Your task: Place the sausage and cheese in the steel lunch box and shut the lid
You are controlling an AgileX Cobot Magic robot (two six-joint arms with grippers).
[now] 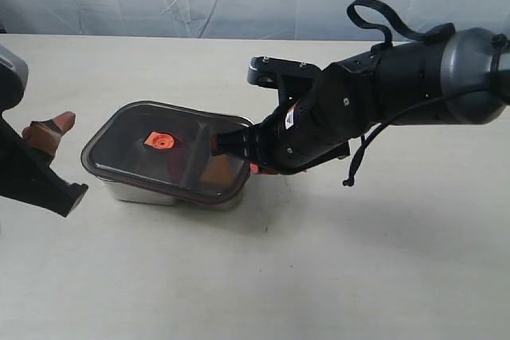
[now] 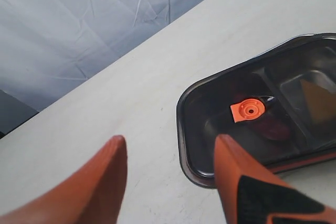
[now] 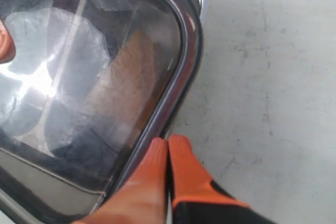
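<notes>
Exterior view: one smoky translucent lid (image 1: 163, 149) with rounded corners and a small orange valve tab (image 1: 159, 141) lies on one shiny steel lunch box (image 1: 143, 193), on the pale matte surface (image 1: 319, 276). Through the lid, beside the right fingers (image 3: 168, 148), shows an orange-brown wedge, the cheese (image 3: 128, 85); a dim red shape beyond the divider may be the sausage (image 2: 273, 124). The right fingers are clenched together, tips at the lid's rim. The left fingers (image 2: 168, 150) are half open, released, with the box just beyond them.

Black-and-grey right arm (image 1: 398, 89), looped black cable (image 1: 381, 15), orange-fingered left hand (image 2: 170, 177), right hand (image 3: 168, 148)
</notes>
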